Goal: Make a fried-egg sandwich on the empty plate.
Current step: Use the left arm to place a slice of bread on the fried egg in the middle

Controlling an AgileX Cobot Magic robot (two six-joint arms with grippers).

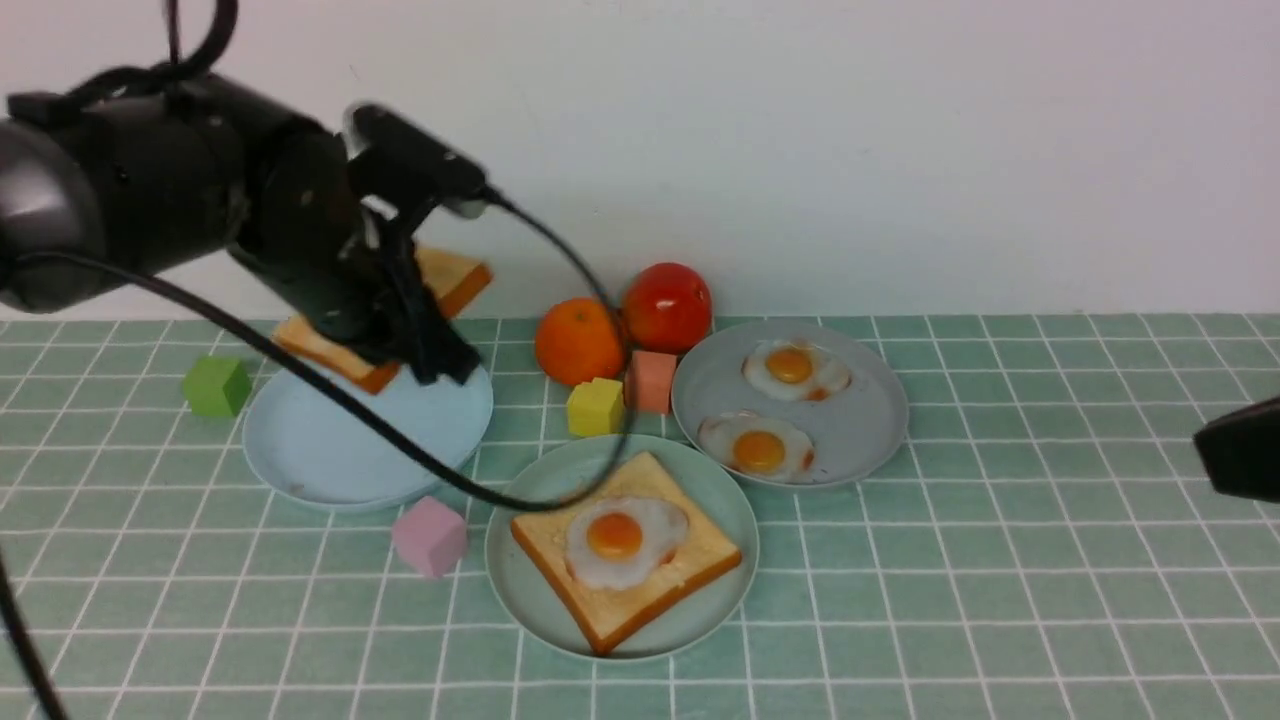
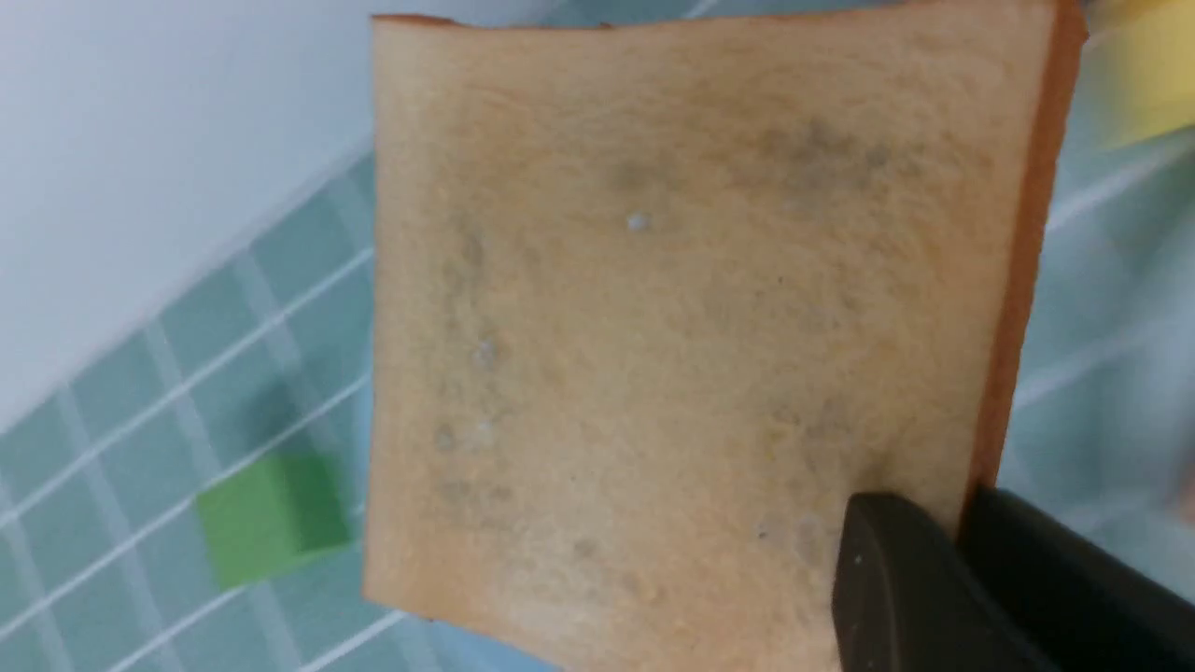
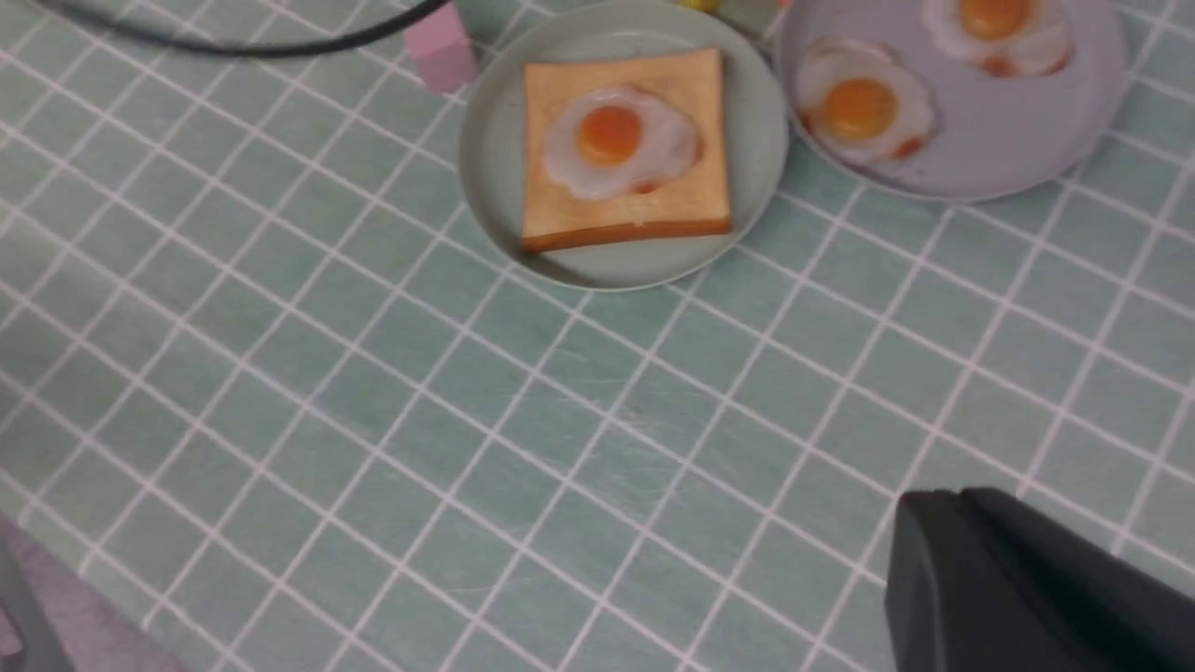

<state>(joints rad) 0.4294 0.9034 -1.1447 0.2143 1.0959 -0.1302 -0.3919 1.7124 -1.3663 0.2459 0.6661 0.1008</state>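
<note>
A pale mint-green plate [image 1: 715, 490] near the front middle carries one toasted bread slice [image 1: 690, 570] with a fried egg [image 1: 620, 540] on top. The right wrist view shows the same plate [image 3: 485, 168], slice [image 3: 635, 201] and egg [image 3: 616, 140]. My left gripper [image 1: 440, 362] is shut on the edge of a second bread slice [image 1: 455, 275], holding it tilted above the light blue plate [image 1: 330, 450]. In the left wrist view this slice [image 2: 691, 327] fills the picture, with the gripper [image 2: 966, 511] pinching its crust. My right gripper [image 3: 943, 509] hangs shut and empty at the right [image 1: 1240, 450].
A grey plate [image 1: 860, 420] behind the mint one holds two more fried eggs. An orange [image 1: 578, 342], a tomato [image 1: 667, 306], a yellow cube [image 1: 595, 406] and a salmon cube [image 1: 651, 381] crowd the back. A pink cube [image 1: 430, 536] and a green cube [image 1: 216, 386] lie left. The left arm's cable [image 1: 400, 440] hangs in the air, clear of the mint plate.
</note>
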